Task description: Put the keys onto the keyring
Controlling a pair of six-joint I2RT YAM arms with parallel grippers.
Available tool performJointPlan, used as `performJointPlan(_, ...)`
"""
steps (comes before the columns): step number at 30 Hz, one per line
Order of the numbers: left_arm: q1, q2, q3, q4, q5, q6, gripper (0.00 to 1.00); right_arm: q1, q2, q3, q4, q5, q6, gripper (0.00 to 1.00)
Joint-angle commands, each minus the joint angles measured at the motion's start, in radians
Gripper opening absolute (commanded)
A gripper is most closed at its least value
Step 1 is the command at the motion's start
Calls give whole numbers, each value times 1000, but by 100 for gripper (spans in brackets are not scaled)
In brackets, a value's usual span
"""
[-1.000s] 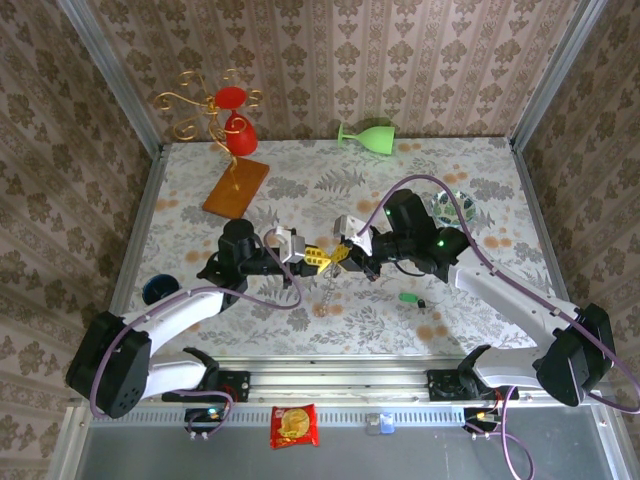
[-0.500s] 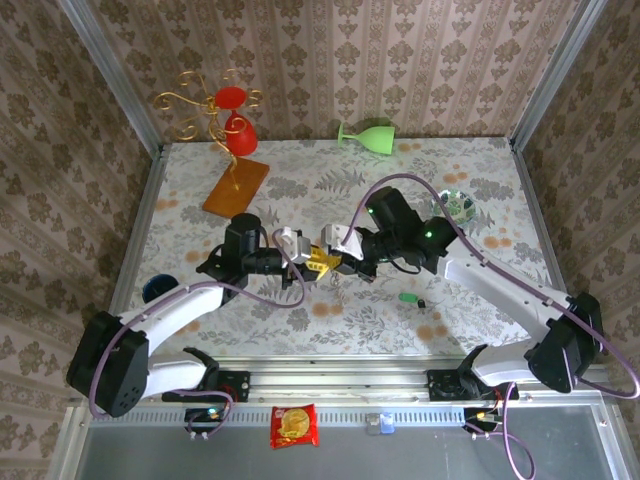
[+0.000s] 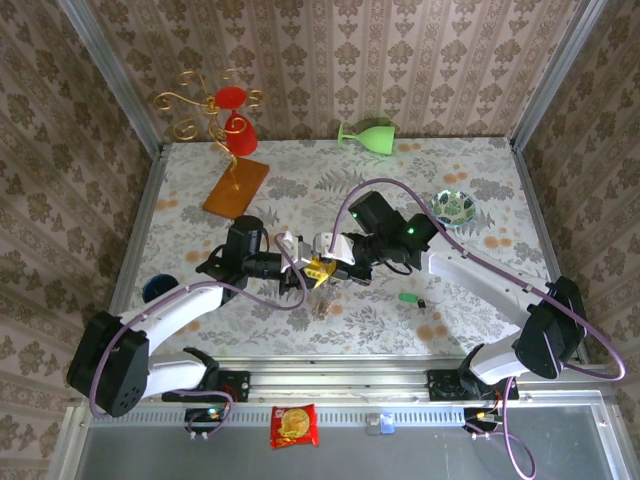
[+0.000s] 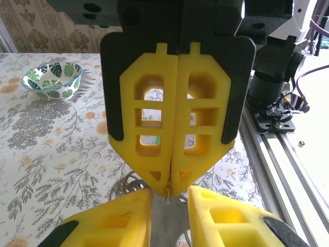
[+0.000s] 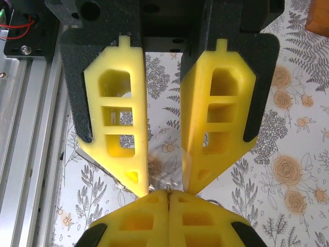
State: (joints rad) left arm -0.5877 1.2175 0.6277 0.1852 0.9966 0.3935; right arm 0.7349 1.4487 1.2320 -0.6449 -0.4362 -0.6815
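Mid-table, keyring [image 4: 122, 185] — at near rail, red packet [image 3: 294, 425], print illegible

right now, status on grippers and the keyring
Left gripper open, tip to tip with the other. Right gripper shut on keyring wire. Green key on table, unthreaded. Bowl well aside.

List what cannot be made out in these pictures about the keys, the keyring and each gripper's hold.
- Keyring: left wrist view, a curl of wire peeks out; yellow fingers cover the rest.
- Right gripper: left wrist view, shut tips hide what they pinch.
- Grey metal between the fingers of the left gripper: left wrist view, cut off by the bottom edge; key or ring unclear.
- Green key, dark key: top view, too small for detail.
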Motion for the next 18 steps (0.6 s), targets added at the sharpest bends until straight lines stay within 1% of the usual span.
performJointPlan(1,5,10,5,-28,35,37,25,8,-5,32,-10,-28,6,0)
performJointPlan(14,7,19,-32,-3,23,39,23,0,-12,-8,46,-84,44,0)
performJointPlan(18,8,16,-44,43,20,14,21,-1,-9,-9,46,-97,48,0)
